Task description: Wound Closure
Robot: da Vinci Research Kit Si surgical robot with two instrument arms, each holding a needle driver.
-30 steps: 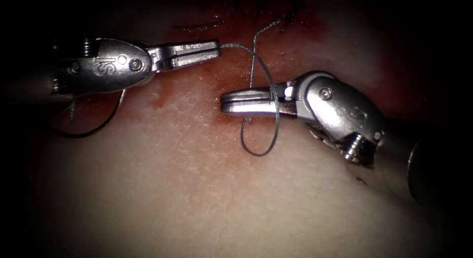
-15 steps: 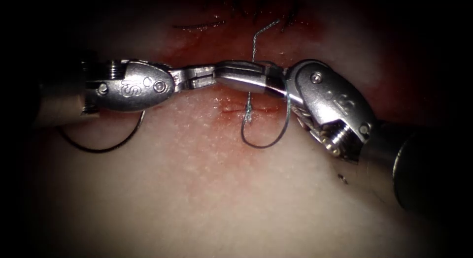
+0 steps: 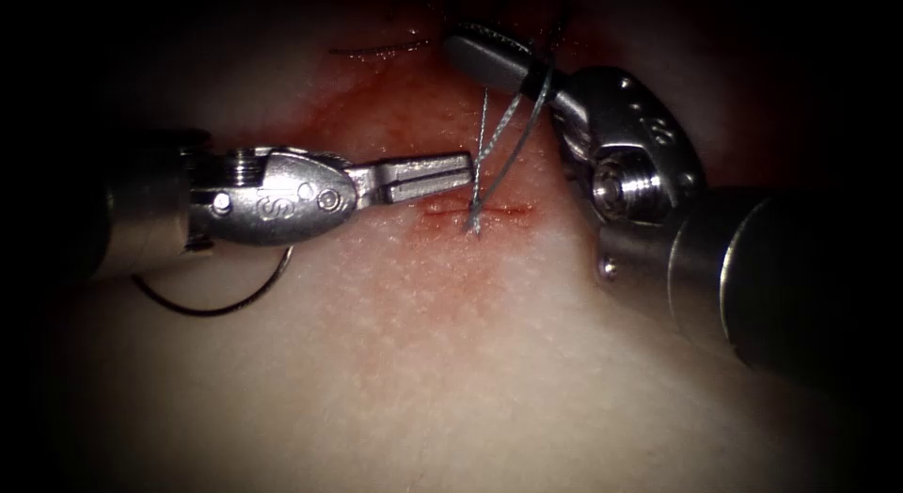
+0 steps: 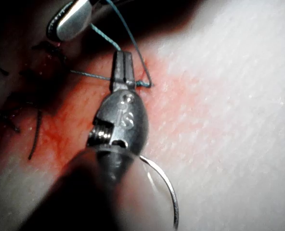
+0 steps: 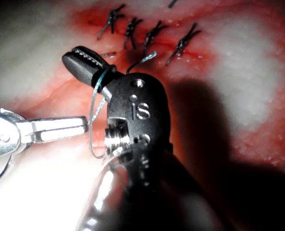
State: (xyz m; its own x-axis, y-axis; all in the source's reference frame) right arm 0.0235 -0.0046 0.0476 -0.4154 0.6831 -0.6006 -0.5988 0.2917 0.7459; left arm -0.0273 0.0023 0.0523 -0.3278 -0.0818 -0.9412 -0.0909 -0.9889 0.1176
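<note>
Our left tool (image 3: 458,170) fingers pinch thread (image 3: 482,164) by the cut (image 3: 475,211). Right tool (image 3: 470,47) fingers slightly open, thread looped round. Needle (image 3: 221,305) hangs beneath the left tool.

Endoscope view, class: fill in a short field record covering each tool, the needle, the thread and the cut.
left tool: gripper shut on the thread beside the cut
right tool: thread looped around its gripper
needle: carried along with the left tool, left of the cut, partly hidden under the left tool
thread: rises from the cut to the right tool
</note>
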